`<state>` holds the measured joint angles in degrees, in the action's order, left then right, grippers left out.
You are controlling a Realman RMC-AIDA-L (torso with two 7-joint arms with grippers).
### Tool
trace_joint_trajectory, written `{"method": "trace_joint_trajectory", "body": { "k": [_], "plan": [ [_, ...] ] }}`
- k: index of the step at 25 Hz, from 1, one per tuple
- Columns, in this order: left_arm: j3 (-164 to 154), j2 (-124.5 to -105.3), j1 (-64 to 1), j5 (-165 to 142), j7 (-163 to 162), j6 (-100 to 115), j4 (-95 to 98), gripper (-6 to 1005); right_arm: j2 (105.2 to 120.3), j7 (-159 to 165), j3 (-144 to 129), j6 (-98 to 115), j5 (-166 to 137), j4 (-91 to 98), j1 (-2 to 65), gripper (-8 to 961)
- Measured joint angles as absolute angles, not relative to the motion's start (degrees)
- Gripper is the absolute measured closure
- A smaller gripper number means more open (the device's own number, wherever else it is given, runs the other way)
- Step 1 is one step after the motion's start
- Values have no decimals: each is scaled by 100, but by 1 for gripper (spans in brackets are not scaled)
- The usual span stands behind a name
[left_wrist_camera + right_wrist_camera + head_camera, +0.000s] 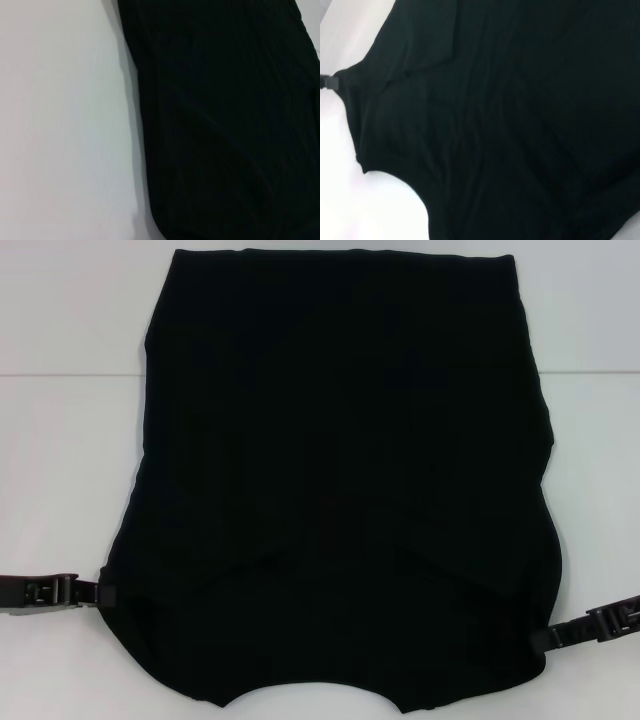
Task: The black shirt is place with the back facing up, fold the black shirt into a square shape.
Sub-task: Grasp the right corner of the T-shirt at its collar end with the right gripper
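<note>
The black shirt [340,460] lies flat on the white table [60,460], plain side up, its sleeves folded in and the neckline curve at the near edge. My left gripper [103,592] is low at the shirt's near left edge and shut on the cloth. In the right wrist view, the shirt [510,125] is drawn to a point at that left gripper [326,82]. My right gripper [547,637] is closing at the near right edge, not yet shut on the cloth. The left wrist view shows only the shirt's [225,125] side edge on the table.
Bare white table [600,440] runs along both sides of the shirt. A faint seam [70,373] crosses the tabletop at the far left. The shirt's far hem [345,252] reaches close to the table's far edge.
</note>
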<state>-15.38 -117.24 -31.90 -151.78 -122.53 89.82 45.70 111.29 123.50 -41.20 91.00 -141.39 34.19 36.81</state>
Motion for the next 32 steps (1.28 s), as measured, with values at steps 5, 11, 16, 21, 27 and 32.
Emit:
{"method": "trace_joint_trajectory", "body": {
  "k": [5, 11, 16, 21, 27, 32],
  "plan": [
    [-1538, -11725, -3190, -15178, -12216, 8974, 4570, 953, 11114, 12477, -4088, 9050, -14142, 3418, 3642, 506],
    [-1536, -11725, -3190, -15174, -12180, 8964, 4570, 953, 11096, 12582, -4063, 8982, -14142, 3416, 3629, 810],
    [-1530, -11725, -3190, -15170, -12156, 8956, 4570, 953, 11082, 12549, -4012, 8981, -14140, 3415, 3603, 948],
    [-1529, -11725, -3190, -15169, -12155, 8956, 4570, 953, 11050, 12562, -4004, 9009, -14123, 3412, 3554, 952],
    [-1529, -11725, -3190, -15168, -12155, 8956, 4570, 953, 11027, 12592, -3999, 9031, -14123, 3392, 3526, 920],
    [-1529, -11725, -3191, -15162, -12155, 8956, 4563, 954, 11028, 12609, -3977, 9036, -14120, 3394, 3517, 787]
  ]
}}
